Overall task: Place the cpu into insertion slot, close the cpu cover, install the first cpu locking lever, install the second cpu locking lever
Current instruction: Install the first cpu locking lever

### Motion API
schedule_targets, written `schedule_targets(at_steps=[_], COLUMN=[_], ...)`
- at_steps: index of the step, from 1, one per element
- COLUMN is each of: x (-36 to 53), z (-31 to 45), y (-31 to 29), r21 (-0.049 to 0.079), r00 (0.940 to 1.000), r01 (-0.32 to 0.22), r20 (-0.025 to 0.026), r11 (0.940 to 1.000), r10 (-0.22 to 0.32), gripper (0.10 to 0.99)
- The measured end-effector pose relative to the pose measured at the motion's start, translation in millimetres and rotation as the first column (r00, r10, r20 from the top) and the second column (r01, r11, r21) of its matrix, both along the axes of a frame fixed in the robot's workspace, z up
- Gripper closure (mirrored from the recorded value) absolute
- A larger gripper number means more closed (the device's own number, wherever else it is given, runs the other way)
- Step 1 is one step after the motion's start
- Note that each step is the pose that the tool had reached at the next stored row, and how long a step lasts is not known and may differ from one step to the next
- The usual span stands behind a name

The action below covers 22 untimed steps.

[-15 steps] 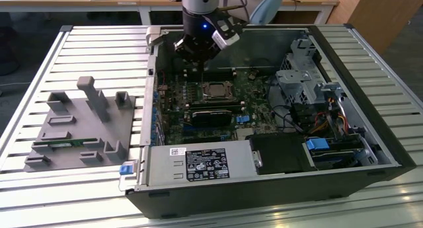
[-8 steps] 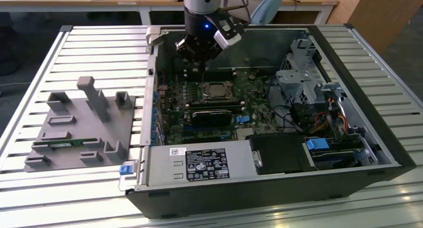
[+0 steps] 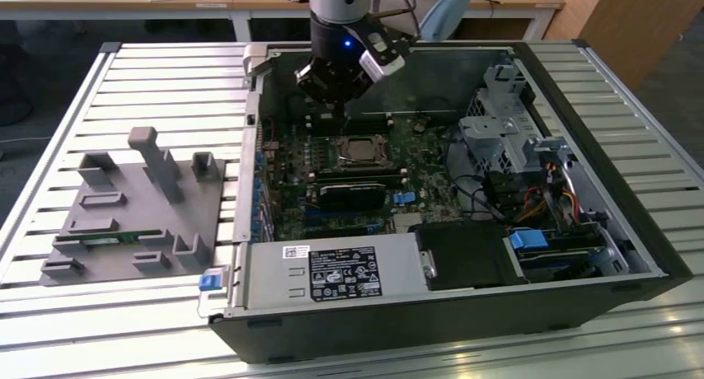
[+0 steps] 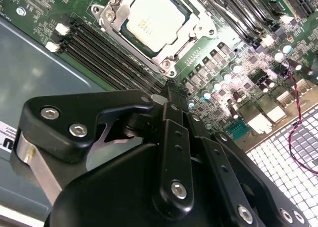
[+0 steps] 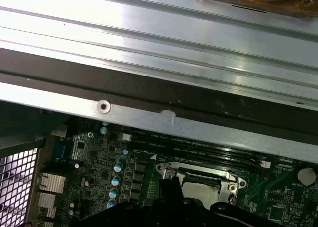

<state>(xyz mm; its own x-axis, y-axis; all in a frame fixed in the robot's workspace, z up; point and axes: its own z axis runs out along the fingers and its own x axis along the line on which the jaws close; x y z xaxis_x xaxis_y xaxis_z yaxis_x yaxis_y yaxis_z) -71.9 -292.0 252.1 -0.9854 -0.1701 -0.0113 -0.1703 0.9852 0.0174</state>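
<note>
Black tool [image 4: 171, 95], fingers pressed together and empty, hangs near the cpu [image 4: 154, 21], seated under the closed cpu cover [image 4: 115, 13]; lever state unclear.

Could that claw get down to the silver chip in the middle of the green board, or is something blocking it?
Probably yes. In the exterior view the claw hangs inside the open case, just beyond the cpu. The second wrist view shows the cpu seated under the cpu cover, with nothing lying over it.
</note>
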Motion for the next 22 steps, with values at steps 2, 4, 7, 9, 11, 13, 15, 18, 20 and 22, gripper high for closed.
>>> schedule_targets(at_steps=[2, 4, 7, 9, 11, 13, 15, 18, 20, 22], x=[1.3, 2.5, 3.1, 3.1, 3.2, 3.2, 3.2, 3.8, 4.6, 5.5], z=[-0.1, -0.3, -1.4, -2.3, -3.0, -3.7, -4.4, -5.8, -6.1, -6.4], y=[0.0, 0.0, 0.0, 0.0, 0.0, -0.1, 0.0, 0.0, 0.0, 0.0], r21=[0.000, 0.000, 0.001, 0.002, 0.003, 0.014, 0.041, 0.048, 0.048, 0.048], r00=[1.0000, 1.0000, 0.9999, 0.9990, 0.9981, 0.9977, 0.9974, 0.9961, 0.9954, 0.9954], r01=[0.000, 0.000, 0.017, 0.045, 0.062, 0.068, 0.072, 0.088, 0.095, 0.096], r20=[0.0000, 0.0002, 0.0001, 0.0000, -0.0001, -0.0009, -0.0028, -0.0031, -0.0033, -0.0031], r11=[1.0000, 1.0000, 0.9999, 0.9990, 0.9981, 0.9976, 0.9965, 0.9950, 0.9943, 0.9943], r10=[0.000, 0.000, -0.017, -0.045, -0.062, -0.068, -0.072, -0.088, -0.095, -0.096], gripper=[0.980, 0.980, 0.980, 0.980, 0.980, 0.980, 0.980, 0.980, 0.980, 0.980])
